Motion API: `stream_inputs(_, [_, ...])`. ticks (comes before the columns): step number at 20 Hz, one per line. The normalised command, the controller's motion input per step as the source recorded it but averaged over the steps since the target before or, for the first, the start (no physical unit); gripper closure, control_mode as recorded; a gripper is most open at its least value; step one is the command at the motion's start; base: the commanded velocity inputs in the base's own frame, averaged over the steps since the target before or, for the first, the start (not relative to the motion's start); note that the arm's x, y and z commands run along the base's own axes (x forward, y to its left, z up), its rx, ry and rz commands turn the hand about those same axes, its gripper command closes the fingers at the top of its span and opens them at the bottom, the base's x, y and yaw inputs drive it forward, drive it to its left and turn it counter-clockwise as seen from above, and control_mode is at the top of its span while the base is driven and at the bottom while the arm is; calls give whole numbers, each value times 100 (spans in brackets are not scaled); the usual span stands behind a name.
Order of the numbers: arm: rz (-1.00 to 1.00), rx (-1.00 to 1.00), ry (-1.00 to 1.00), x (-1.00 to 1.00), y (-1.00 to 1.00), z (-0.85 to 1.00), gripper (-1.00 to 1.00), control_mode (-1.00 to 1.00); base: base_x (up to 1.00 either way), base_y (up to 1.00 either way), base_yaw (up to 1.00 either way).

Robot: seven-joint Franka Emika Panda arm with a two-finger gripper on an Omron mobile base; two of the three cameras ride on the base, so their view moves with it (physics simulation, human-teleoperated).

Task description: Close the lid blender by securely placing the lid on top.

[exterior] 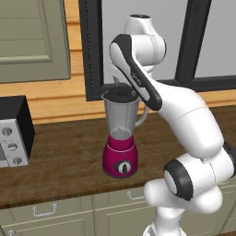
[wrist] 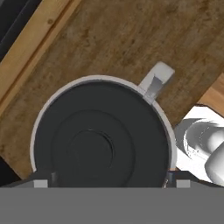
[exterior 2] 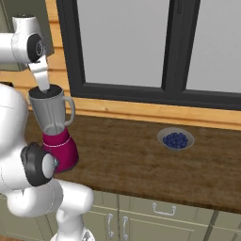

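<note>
lid [wrist: 103,140]: sits in blender [exterior: 120,138] jar mouth, looks centred
my pincer [wrist: 109,181]: above lid; spread can't tell
step: press straight down, release, no tilt

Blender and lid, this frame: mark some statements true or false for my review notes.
1. The lid sits in the mouth of the blender. True.
2. The blender base is blue. False: it is magenta.
3. A bowl of berries stands on the counter, apart from the blender. True.
4. The blender lies tipped on its side. False: it stands upright.
5. The bowl holds red fruit. False: the berries are blue.
</note>
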Motion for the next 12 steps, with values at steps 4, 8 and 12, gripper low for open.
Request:
stream_inputs(4, [2,12,-29,-65,-46,14,-100,-100,0,0,0])
stream_inputs(8, [3,16,-26,-69,-82,1,-100,-100,0,0,0])
stream_inputs(12, [0,14,-25,-65,-100,0,-100,-100,0,0,0])
